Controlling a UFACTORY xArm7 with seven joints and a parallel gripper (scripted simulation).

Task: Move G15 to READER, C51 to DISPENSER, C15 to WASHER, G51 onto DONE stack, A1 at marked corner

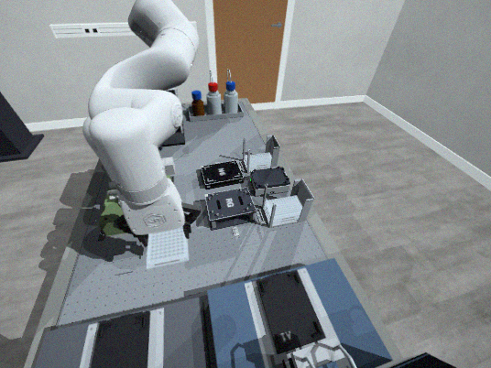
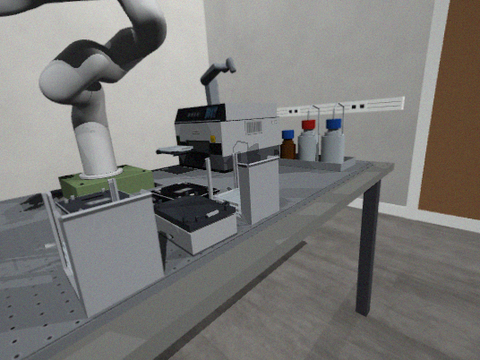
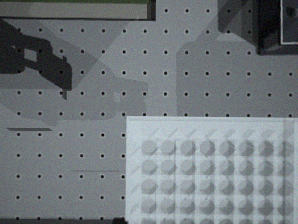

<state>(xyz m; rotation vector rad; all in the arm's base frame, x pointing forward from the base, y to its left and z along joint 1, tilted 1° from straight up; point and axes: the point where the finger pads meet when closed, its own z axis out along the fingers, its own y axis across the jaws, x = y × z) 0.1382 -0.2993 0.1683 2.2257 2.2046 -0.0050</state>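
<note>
Above the perforated deck (image 1: 114, 279), beside the regrip nest RG (image 1: 229, 203), the gripper (image 1: 167, 238) is clamped on a white well plate (image 1: 167, 247), carried level and clear of the surface; its label cannot be read. Judgement: which station it is bound for cannot be told from these views. Keep the plate flat, confirm the A1 corner, and lower squarely inside the locators before releasing.
</note>
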